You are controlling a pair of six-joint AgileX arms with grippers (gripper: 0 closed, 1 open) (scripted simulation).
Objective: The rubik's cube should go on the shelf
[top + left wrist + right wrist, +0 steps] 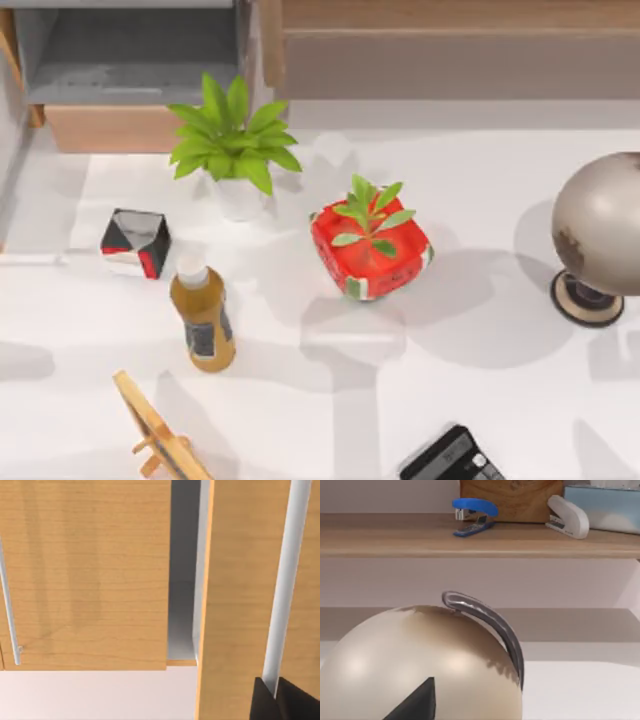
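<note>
Shelf: wide ledge along the worktop's far edge, right of the grey cubby.
Rubik's cube: I cannot tell where it lies.
Right wrist: my camera looks over the globe toward the Shelf.
Grip state: I cannot tell for either arm.

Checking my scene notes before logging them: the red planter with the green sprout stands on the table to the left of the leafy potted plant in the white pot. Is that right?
Not quite. In the top view the red planter stands on the table to the right of the leafy potted plant, not to its left. The rest holds: it carries a green sprout, and the plant sits in a white pot.
</note>
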